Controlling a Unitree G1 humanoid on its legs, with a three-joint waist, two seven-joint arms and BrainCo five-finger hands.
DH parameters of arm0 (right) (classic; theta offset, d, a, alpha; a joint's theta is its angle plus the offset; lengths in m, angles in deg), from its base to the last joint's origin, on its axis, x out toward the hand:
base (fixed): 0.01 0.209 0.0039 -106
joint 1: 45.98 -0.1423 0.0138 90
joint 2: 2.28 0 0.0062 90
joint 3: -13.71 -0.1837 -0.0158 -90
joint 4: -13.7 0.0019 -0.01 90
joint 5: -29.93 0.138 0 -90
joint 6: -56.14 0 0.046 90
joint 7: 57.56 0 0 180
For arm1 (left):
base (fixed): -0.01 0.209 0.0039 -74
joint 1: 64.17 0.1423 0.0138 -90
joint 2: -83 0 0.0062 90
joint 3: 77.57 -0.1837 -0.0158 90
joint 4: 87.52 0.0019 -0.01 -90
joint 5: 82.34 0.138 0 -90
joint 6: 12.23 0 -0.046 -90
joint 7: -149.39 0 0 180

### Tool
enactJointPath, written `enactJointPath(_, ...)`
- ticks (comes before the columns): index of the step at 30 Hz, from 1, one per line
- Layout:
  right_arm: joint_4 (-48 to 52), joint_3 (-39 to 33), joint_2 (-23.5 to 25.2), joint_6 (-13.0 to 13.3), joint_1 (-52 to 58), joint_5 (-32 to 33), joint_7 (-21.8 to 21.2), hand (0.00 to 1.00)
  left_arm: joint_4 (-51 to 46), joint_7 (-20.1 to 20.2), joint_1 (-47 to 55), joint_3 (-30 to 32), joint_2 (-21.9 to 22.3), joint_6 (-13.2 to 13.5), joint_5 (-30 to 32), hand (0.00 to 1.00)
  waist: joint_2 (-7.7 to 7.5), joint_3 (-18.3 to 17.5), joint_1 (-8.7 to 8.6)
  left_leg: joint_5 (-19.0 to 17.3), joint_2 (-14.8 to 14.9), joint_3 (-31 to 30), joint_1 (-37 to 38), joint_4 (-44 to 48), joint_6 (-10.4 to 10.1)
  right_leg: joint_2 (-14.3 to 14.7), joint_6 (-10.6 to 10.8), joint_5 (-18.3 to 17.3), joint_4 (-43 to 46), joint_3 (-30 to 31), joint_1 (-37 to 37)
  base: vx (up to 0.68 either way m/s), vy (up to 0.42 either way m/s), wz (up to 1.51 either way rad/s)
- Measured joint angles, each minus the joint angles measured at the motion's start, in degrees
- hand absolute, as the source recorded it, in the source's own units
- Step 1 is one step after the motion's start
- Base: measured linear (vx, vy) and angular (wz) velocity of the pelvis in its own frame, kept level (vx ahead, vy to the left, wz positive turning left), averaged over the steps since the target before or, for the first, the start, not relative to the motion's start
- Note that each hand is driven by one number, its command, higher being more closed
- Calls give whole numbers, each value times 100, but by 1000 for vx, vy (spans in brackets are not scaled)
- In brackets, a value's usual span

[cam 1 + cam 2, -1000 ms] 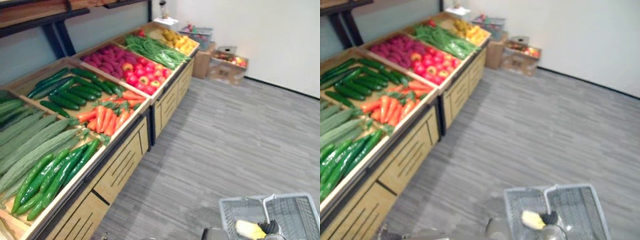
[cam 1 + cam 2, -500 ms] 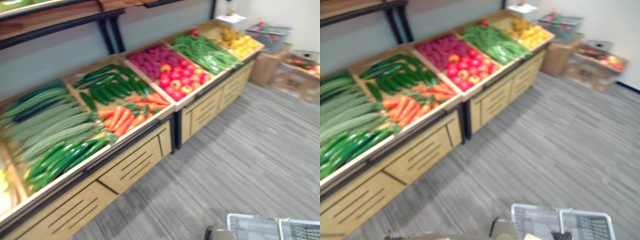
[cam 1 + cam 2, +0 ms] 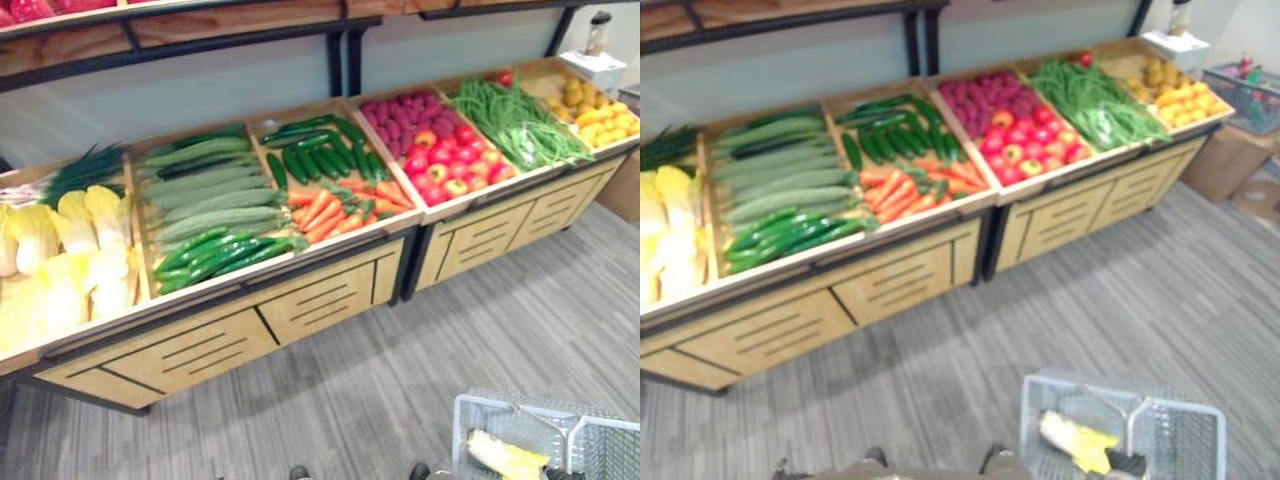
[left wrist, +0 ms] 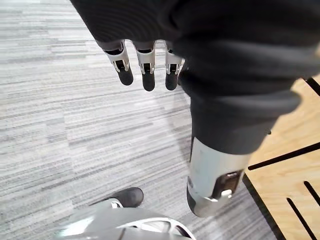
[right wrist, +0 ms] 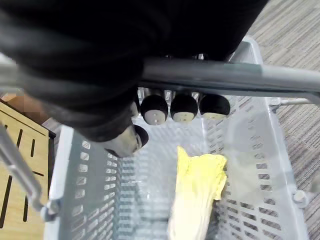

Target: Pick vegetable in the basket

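**Grey plastic mesh basket (image 5: pixel 85 195) holds one yellow leafy cabbage (image 5: pixel 197 190)**

The right hand (image 5: pixel 184 107) hangs above the cabbage, fingers clenched round the basket's grey bar handle (image 5: pixel 240 79). The left hand (image 4: pixel 145 67) hangs over the grey striped floor (image 4: pixel 60 125), fingers released.

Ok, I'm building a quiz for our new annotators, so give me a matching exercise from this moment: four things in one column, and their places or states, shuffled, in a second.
Things:
1. carrots
2. napa cabbage
3. right robot hand
4. left robot hand

Places or states:
A. fingers curled round the basket handle
B. lying in the grey basket
C. fingers straight, over the grey floor
D. in a crate with dark cucumbers

Pairs: 1-D, 2-B, 3-A, 4-C.
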Motion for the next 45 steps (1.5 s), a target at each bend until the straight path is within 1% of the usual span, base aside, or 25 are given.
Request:
enactJointPath(4, -143, 48, 0, -44, -48, -4, 5, 100, -1, -4, -117, -2, -43, 0, 5, 0, -44, 72, 69, -7, -231, 36, 18, 29, 92, -141, 13, 164, -62, 131, 4, 64, 109, -5)
enactJointPath(9, -227, 46, 24, -120, -65, -8, 8, 100, -8, -22, -285, 0, -129, 5, 17, 0, -174, 169, 86, -263, -342, 153, 108, 193, 158, -320, 39, 66, 266, 324, -73, 62, 68, -12)
enactJointPath(10, -227, 45, 43, -129, -98, -8, 8, 100, -11, -29, -318, 0, -138, 5, 21, 0, -272, 279, 84, -476, -412, 134, 124, 308, 203, -502, 110, -146, 654, 351, -124, 21, 68, -2)
enactJointPath(12, -227, 74, 72, -132, -105, -8, 13, 100, -16, -56, -325, 44, -172, -7, 20, 0, -370, 372, 86, -610, -496, 88, 251, 330, 214, -745, 149, -277, 1529, 603, -415, 16, 46, 5)
enactJointPath(13, -227, 192, 101, -138, -98, -6, 18, 100, -17, -96, -317, 61, -230, -13, 20, 0, -427, 419, 78, -628, -518, 11, 323, 291, 222, -792, -27, -152, 2228, 954, -737, 33, 46, 14)
enactJointPath(15, -255, 302, 217, -148, -28, -1, 14, 100, -15, -142, -319, 231, -302, -38, 20, 0, -444, 493, 60, -625, -490, -212, 562, 142, 231, -734, -56, 220, 3174, 1471, -1136, 82, 3, 34)
enactJointPath(17, -413, 397, 332, -144, -16, 0, -13, 100, -13, -176, -328, 370, -376, -90, 16, 0, -497, 494, 61, -645, -325, -368, 630, 122, 245, -508, -130, -108, 2951, 1686, -1259, 130, -93, 45)
enactJointPath(18, -453, 419, 399, -144, 1, 4, -12, 100, -2, -186, -345, 482, -416, -123, 10, 0, -540, 515, 55, -658, -234, -517, 622, 106, 224, -347, -129, -119, 2424, 1715, -1296, 166, -158, 51)
enactJointPath(20, -468, 411, 411, -146, 42, 6, -11, 100, -1, -188, -352, 666, -353, -124, 7, 0, -578, 535, 46, -683, -174, -668, 686, 11, 187, -239, -21, -9, 1495, 1784, -1336, 225, -199, 46)
enactJointPath(22, -481, 389, 428, -147, 119, 6, -13, 100, 1, -190, -315, 863, -298, -126, 7, 0, -673, 531, 40, -780, -168, -785, 828, 7, 35, -219, 206, 146, 501, 1894, -1221, 309, -261, 40)
enactJointPath(23, -532, 382, 459, -147, 201, 5, -19, 100, 10, -192, -305, 1015, -331, -127, 5, 0, -820, 524, 3, -885, -225, -911, 976, 9, -129, -275, 213, 531, 247, 1936, -1105, 334, -281, 59)
enactJointPath(24, -653, 239, 388, -167, 199, 5, -16, 100, 124, -188, -344, 1116, -226, -127, -3, 0, -712, 511, -56, -929, -61, -1006, 1155, -47, -218, -146, 191, 601, 627, 1857, -1070, 327, -279, 52)
enactJointPath(25, -651, 166, 345, -168, 210, 5, -7, 100, 120, -185, -334, 1114, -120, -114, -3, 0, -630, 464, -52, -921, 43, -1007, 1172, -84, -230, -62, 117, 435, 774, 1828, -1153, 341, -226, 20)
enactJointPath(26, -641, 63, 231, -150, 149, 3, -13, 100, 126, -177, -361, 1108, 91, -112, -4, 0, -383, 393, -50, -893, 217, -1017, 1182, -76, -264, 69, 23, 88, 1187, 1741, -1328, 318, -187, -1)
enactJointPath(29, -637, -46, 201, -126, 140, 2, -17, 100, 165, -179, -440, 1099, 144, -110, -6, 0, -229, 364, -86, -662, 313, -1115, 1184, -23, -362, 91, -22, -340, 1613, 1539, -1353, 287, -166, 21)
enactJointPath(32, -666, -81, 219, -115, 128, 3, -21, 100, 156, -187, -462, 1090, 108, -68, -28, 0, -263, 326, -94, -647, 321, -1288, 678, 971, -369, -50, -108, -636, 1721, 1381, -1223, 251, -126, 39)
enactJointPath(34, -674, -83, 203, -114, 133, 4, -19, 100, 156, -202, -442, 1092, 111, -81, -234, 0, -274, 332, -89, -533, 385, -1561, 193, 2048, -567, -67, -166, -670, 1715, 1257, -934, 287, -123, 31)
enactJointPath(35, -674, -84, 203, -114, 139, 4, -16, 100, 155, -207, -440, 1088, 113, -80, -233, 0, -274, 336, -87, -419, 411, -1611, 124, 2284, -699, -64, -189, -686, 1693, 1225, -829, 322, -126, 18)
enactJointPath(37, -669, -95, 202, -107, 148, 6, -16, 100, 149, -217, -452, 1079, 99, -73, -232, 0, -362, 386, -76, 164, 445, -1618, -182, 3126, -779, -82, -222, -704, 1462, 1211, -444, 269, -70, 9)
enactJointPath(39, -613, -201, 190, -70, 150, 23, 1, 100, 125, -252, -447, 1044, 111, -66, -230, 0, -318, 413, -74, -220, 532, -1487, -450, 3728, -803, -124, -227, -699, 1181, 1197, -116, 170, 50, -4)
enactJointPath(40, -601, -317, 188, -16, 149, 101, 14, 100, 83, -266, -447, 951, 117, -64, -217, 0, -294, 418, -80, -624, 482, -1207, -557, 3560, -720, -135, -223, -698, 1080, 1194, 49, 110, 105, -7)
enactJointPath(41, -594, -370, 197, 5, 150, 135, 15, 100, 62, -272, -448, 926, 115, -61, -206, 0, -293, 417, -77, -646, 450, -1091, -582, 3306, -637, -138, -221, -699, 1065, 1196, 77, 102, 153, -14)
enactJointPath(42, -542, -434, 225, 16, 150, 151, 18, 100, 31, -278, -451, 905, 121, -57, -206, 0, -272, 412, -78, -427, 382, -910, -592, 2611, -290, -120, -199, -710, 1064, 1205, 80, 67, 168, -19)
enactJointPath(43, -437, -512, 288, 13, 165, 189, 25, 100, 24, -281, -462, 923, 125, -59, -207, 0, -254, 406, -62, -345, 333, -773, -525, 2124, -97, -112, -106, -735, 1086, 1269, 45, 74, 171, -13)
enactJointPath(45, -330, -530, 404, 21, 203, 241, 25, 100, -56, -330, -503, 958, 138, -57, -205, 0, -331, 384, -87, -348, 145, -775, -309, 1548, -97, -181, -8, -673, 941, 1293, 8, 80, 130, 9)
